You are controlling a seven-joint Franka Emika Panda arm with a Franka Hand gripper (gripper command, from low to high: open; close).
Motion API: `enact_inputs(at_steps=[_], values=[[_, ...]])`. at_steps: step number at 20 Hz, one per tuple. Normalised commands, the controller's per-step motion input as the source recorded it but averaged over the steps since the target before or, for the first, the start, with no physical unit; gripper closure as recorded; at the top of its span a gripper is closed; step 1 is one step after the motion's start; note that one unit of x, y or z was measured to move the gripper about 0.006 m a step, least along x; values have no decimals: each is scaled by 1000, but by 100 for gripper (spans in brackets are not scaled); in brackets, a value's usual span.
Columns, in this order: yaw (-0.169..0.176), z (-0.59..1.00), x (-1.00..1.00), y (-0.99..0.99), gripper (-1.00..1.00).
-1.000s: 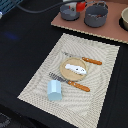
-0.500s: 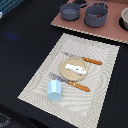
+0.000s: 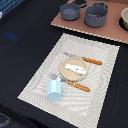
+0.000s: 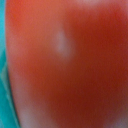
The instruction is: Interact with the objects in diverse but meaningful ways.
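Two grey pots [image 3: 85, 12] stood beyond one pale blue cup [image 3: 54, 90] and one round plate [image 3: 74, 69] holding a white flat piece [image 3: 75, 68]; a red blur [image 4: 70, 65] filled the wrist view, the tool's state impossible to tell.

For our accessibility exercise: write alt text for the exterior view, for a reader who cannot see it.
A striped placemat on a dark table holds a round wooden plate with a white flat piece, orange-handled cutlery either side, and a pale blue cup. Behind it, two grey pots stand on a brown board.

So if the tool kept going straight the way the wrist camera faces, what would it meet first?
Probably the smooth red rounded object filling the wrist view, apparently very close; the tool itself isn't visible.
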Motion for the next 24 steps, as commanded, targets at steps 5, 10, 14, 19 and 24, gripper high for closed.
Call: enact_inputs(at_steps=[5,10,14,19,24], values=[[29,-155,439,294,100],[27,-153,489,352,100],[21,-147,526,418,100],[24,-113,523,520,100],[5,-15,570,426,100]])
